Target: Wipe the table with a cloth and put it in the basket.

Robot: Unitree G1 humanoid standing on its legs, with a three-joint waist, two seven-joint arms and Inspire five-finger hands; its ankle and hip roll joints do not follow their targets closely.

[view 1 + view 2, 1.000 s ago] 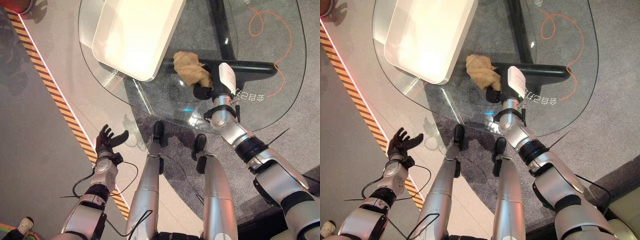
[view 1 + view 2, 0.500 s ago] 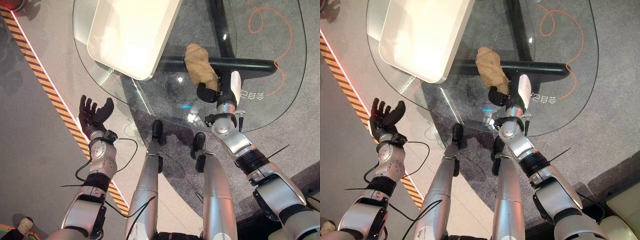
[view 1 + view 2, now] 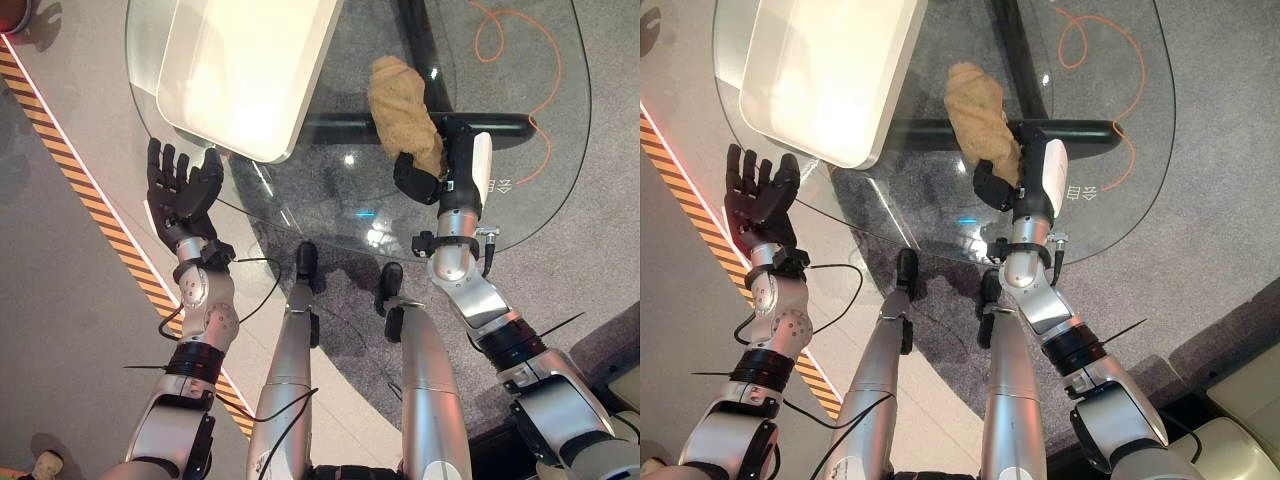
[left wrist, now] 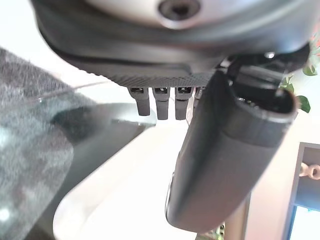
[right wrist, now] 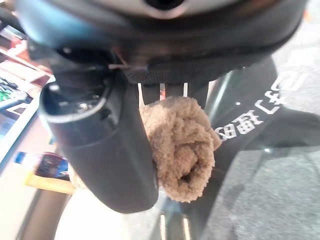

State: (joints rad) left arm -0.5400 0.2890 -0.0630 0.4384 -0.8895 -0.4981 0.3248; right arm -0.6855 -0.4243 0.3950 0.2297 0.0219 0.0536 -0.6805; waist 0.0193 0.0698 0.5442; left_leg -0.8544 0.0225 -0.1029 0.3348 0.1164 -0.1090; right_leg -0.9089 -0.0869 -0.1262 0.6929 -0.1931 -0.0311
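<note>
A tan rolled cloth (image 3: 398, 100) is held up above the glass table (image 3: 330, 205), stretching away from my right hand (image 3: 422, 176). That hand is shut on the cloth's near end, and in the right wrist view the cloth (image 5: 182, 145) sits pinched between thumb and fingers. The white basket (image 3: 272, 150) stands on the table's far left part, left of the cloth. My left hand (image 3: 180, 195) is raised and open beside the table's left edge, just short of the basket's near corner, holding nothing. Its straight fingers (image 4: 160, 102) point toward the basket.
A black table foot (image 3: 345, 126) runs under the glass beneath the cloth. An orange line (image 3: 500, 40) loops on the glass table top at the far right. Orange-and-black striped tape (image 3: 100, 215) crosses the floor on the left.
My right hand has turned and lifted the cloth, its free end swinging away from me. My left hand has risen from low by my side to the table's left edge.
</note>
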